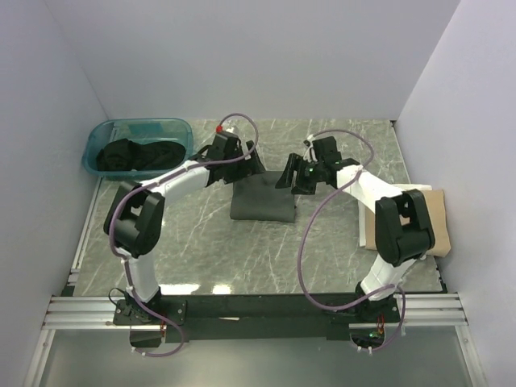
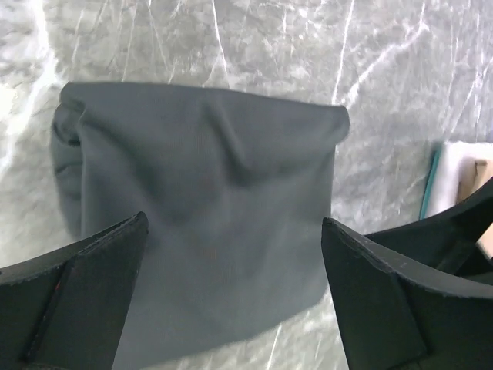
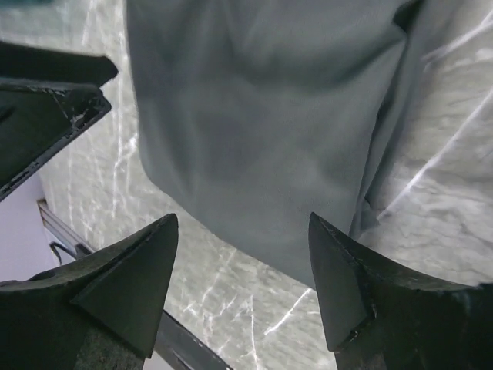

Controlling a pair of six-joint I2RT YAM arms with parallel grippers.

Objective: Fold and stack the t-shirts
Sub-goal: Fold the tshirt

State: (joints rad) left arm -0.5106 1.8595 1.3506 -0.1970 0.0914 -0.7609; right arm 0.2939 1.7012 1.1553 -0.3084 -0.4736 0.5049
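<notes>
The folded dark grey t-shirt (image 1: 262, 201) is recorded lying flat at the middle of the marble surface (image 1: 201, 254), with the left fingers (image 2: 92, 293) and right fingers (image 3: 131, 285) spread open above it, nothing gripped; black t-shirts (image 1: 133, 155) are noted in the teal tub (image 1: 145, 122), and a tan t-shirt (image 1: 439, 218) at the right edge.
</notes>
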